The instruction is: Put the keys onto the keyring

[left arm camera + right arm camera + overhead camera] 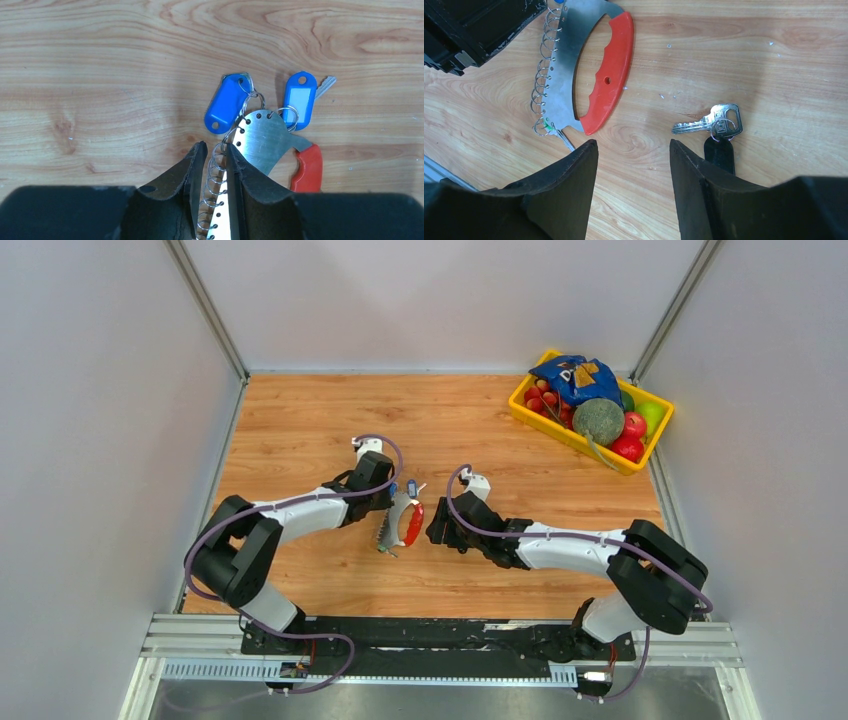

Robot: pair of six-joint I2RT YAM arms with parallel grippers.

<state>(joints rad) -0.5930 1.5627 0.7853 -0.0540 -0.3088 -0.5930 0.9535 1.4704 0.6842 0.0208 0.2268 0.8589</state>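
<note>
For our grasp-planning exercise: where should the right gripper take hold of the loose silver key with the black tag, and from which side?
Probably its head, from straight above. The silver key lies flat on the table with a narrow blade, so the open right gripper could pinch across the wider head's edges; its black tag is partly hidden.

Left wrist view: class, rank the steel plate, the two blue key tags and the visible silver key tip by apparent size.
1. Steel plate, though partly hidden.
2. Plain blue tag and labelled blue tag: look alike, so tied.
3. Silver key tip; the rest is hidden behind the labelled tag.
</note>
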